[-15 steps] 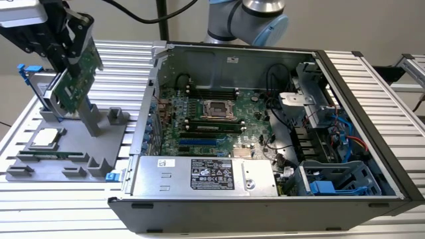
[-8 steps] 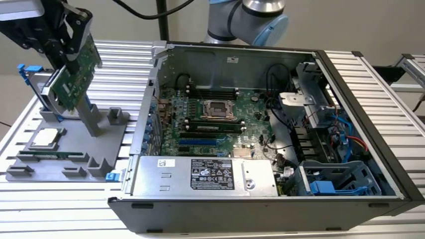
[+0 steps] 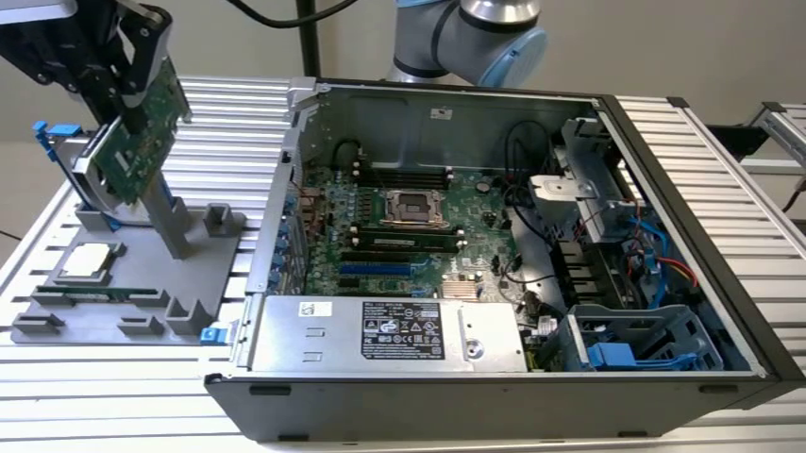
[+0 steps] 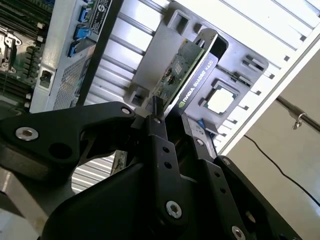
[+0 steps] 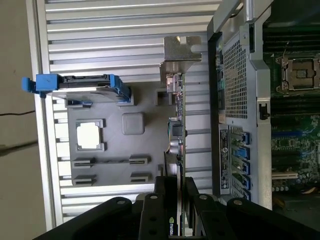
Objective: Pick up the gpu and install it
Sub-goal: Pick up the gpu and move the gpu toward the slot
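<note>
We see the black two-finger gripper (image 3: 130, 90) at the exterior view's left, well apart from the open black-and-silver PC case (image 3: 504, 401). Its fingers are clenched on the gpu (image 3: 142, 142), a flat rectangular card w/ a green circuit board on one face. In the exterior view the card hangs tilted over the grey plastic fixture tray (image 3: 139, 283). Its lower end is near a grey upright post (image 3: 170, 222) on that tray. We can't tell if card & post touch.

In the second wrist view the gripper (image 4: 170, 120) pinches the gpu (image 4: 187, 75) near its middle, w/ green board and black shroud edge both showing. In the first wrist view the gpu (image 5: 176, 117) is edge-on. Its silver metal end bracket (image 5: 177, 55) sits at the card's upper end there.

On the tray we see:
- a square silver CPU chip (image 3: 86, 261)
- a thin narrow green memory stick (image 3: 94, 293) just beside the CPU chip
- a silver hard drive w/ blue rails (image 5: 80, 85), standing on edge

Inside the case lie the green motherboard (image 3: 377, 226) and a silver boxy power supply (image 3: 377, 330). Case & tray rest on a ribbed aluminium table (image 3: 705, 170). The grey-and-blue robot arm (image 3: 473, 38) stands behind the case.
</note>
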`<action>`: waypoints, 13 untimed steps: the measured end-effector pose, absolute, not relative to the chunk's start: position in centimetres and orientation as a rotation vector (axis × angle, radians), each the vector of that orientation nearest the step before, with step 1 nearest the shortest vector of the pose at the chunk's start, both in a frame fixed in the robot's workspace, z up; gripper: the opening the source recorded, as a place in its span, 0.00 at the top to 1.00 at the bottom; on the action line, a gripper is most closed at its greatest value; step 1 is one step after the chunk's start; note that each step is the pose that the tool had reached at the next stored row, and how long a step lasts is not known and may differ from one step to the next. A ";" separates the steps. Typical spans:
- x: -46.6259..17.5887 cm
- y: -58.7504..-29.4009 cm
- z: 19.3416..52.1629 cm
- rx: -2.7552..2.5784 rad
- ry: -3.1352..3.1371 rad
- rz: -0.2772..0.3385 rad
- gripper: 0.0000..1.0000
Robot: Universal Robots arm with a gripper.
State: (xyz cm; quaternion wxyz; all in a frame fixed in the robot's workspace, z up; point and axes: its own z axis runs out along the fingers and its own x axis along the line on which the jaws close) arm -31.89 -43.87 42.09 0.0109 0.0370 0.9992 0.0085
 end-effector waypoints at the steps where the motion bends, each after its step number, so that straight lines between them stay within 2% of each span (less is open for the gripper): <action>1: -31.9 -43.9 42.2 0.115 3.118 0.027 1.00; 13: -31.9 -43.9 43.4 0.115 3.118 0.027 1.00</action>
